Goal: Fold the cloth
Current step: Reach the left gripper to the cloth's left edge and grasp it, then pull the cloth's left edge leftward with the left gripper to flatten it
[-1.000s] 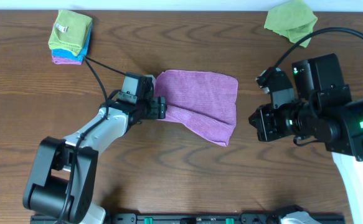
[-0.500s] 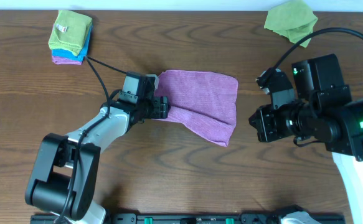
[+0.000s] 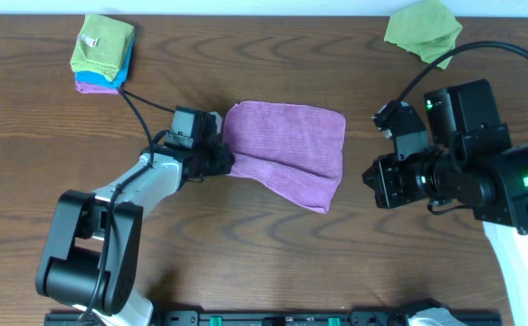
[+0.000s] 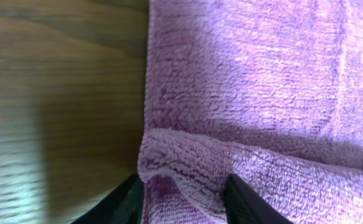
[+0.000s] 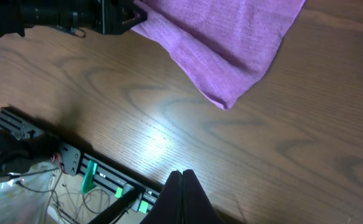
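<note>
One crooked fold done on the purple cloth (image 3: pixel 291 149), more left. The left end effector (image 3: pixel 216 159) is closing on its corner; the right end effector (image 5: pixel 182 190) is pressed together.

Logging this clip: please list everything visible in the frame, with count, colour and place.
purple cloth: one, purple, table centre, partly folded
folded cloth stack: one stack, green over blue over purple, far left corner
green cloth: one, green, crumpled, far right edge
table: one, dark brown wood
rail: one, black with green parts, near table edge
left arm: one, black and white, jaws closing on the purple cloth's left edge
right arm: one, black and white, right of the cloth, jaws shut, holding nothing
</note>
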